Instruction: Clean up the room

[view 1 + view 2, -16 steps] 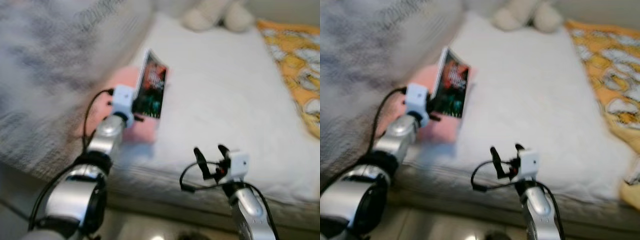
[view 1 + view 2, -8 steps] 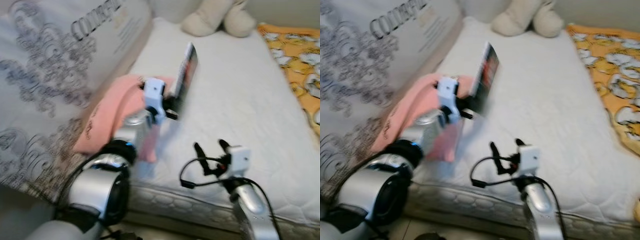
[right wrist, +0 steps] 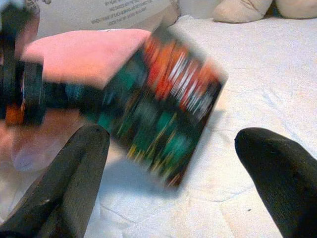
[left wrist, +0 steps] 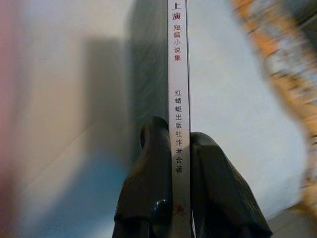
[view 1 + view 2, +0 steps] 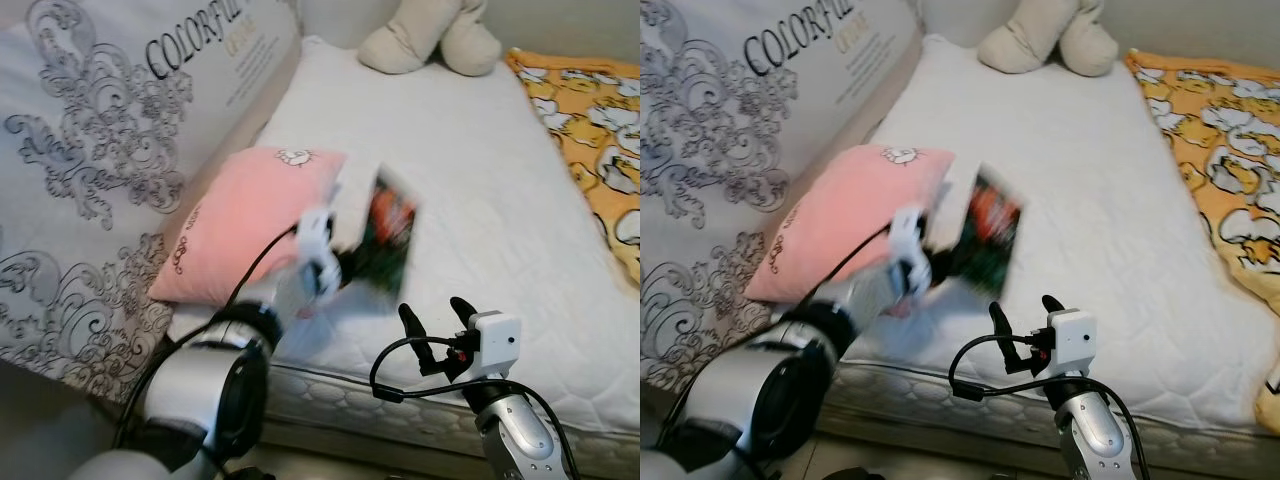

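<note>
Since a second ago the book (image 5: 385,236) has come off its spot against the pink pillow (image 5: 250,220) and swung toward the foot of the bed; left arm drawn back and lowered with it. The camera shifted too, so part of the change is the view's own. Book motion-blurred.

Left gripper (image 4: 179,163): fingers (image 4: 151,168) pressed together on the book's spine, one pad each side, seen along the spine in the left wrist view. Book held in the air above the white mattress (image 5: 470,180), just beside the pillow's near corner, cover tilted, long axis running away from the gripper.

Right gripper (image 5: 437,318): fingers apart, holding nothing, well above the mattress edge. The book lies ahead of it and toward the robot's left, near but not touching; from the right wrist view it hangs between the two spread fingers' lines of sight.

Judgement: the left arm owns the book; the right is the free one if a hand-over or second pickup follows.

Count: one book, one pink pillow, one large printed cushion (image 5: 90,140), one plush toy (image 5: 430,35) at the head of the bed, one yellow patterned blanket (image 5: 585,140).
</note>
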Controlling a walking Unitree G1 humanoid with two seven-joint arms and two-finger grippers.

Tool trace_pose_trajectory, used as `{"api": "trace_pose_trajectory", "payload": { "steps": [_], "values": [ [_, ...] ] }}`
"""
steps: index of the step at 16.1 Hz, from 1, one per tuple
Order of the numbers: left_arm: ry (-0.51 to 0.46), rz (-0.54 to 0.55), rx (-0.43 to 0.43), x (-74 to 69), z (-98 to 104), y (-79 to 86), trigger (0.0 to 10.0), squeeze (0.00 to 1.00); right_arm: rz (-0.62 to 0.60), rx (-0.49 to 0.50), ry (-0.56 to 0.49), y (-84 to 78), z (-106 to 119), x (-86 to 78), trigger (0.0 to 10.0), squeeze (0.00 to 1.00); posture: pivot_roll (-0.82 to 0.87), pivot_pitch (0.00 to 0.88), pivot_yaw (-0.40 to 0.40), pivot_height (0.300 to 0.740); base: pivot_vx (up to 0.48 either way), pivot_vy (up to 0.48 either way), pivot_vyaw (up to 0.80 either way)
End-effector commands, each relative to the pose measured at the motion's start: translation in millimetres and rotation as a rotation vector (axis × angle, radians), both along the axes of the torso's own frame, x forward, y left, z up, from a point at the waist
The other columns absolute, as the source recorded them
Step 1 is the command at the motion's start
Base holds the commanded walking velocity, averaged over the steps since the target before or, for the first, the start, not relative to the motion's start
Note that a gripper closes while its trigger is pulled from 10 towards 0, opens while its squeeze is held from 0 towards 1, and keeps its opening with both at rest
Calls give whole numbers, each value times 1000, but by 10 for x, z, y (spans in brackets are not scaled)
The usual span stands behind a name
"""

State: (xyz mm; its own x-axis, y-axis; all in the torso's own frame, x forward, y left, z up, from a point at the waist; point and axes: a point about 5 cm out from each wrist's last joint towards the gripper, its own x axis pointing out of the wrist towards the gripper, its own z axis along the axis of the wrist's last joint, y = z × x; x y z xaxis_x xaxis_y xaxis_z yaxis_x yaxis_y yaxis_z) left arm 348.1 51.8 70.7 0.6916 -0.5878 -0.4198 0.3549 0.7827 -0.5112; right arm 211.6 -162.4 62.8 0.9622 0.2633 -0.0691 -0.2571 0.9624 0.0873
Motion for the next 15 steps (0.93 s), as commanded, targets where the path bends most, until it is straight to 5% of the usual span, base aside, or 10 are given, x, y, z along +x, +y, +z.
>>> {"api": "trace_pose_trajectory", "payload": {
  "steps": [1,8,11,12,13,15],
  "values": [
    [-20,7,69,10,-13,33,10000,0,4,6,0,-1,37,-2,10000,102,-166,3,-13,740,0,0,0],
    [-115,74,237,66,-8,157,10000,0,-18,-31,54,-207,-78,-247,10000,102,-174,5,-26,740,0,0,0],
    [-163,30,270,83,46,81,10000,0,-20,-26,66,-179,-157,-253,10000,98,-177,3,-23,740,0,0,0],
    [-207,-24,270,97,109,-1,10000,90,-22,-21,82,-200,-252,-250,10000,102,-174,0,-20,740,0,0,0],
    [-224,-47,276,100,132,-34,10000,0,-25,-20,99,-235,-347,-251,10000,102,-175,0,-18,740,0,0,0],
    [-230,-54,281,101,138,-44,10000,0,-26,-18,108,-253,-417,-248,10000,102,-177,0,-14,740,0,0,0]
  ]
}}
